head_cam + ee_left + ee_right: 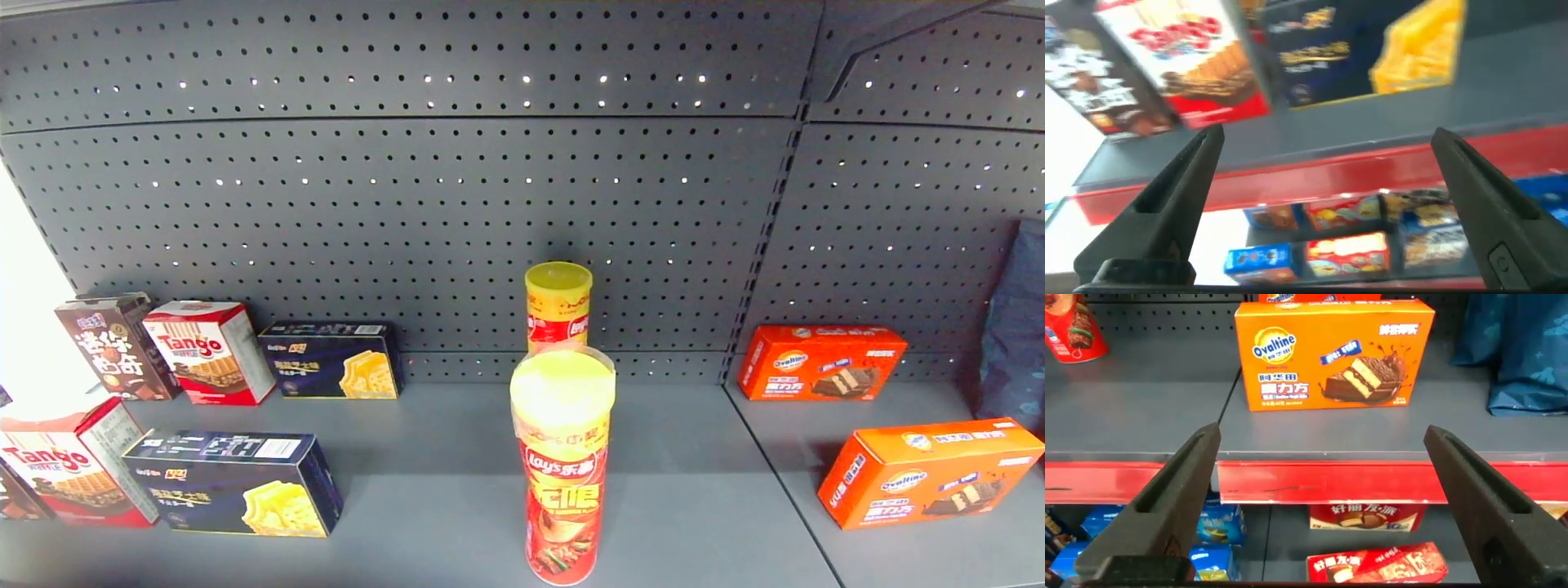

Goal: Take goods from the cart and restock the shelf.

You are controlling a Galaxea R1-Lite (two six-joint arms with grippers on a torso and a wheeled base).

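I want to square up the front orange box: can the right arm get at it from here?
Probably yes. The right gripper is open and faces the front orange box across bare shelf, with nothing standing between them; the blue bag sits off to one side.

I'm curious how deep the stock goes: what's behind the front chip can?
A second can with a yellow lid stands behind the front can, near the pegboard back wall. Its lower part is covered.
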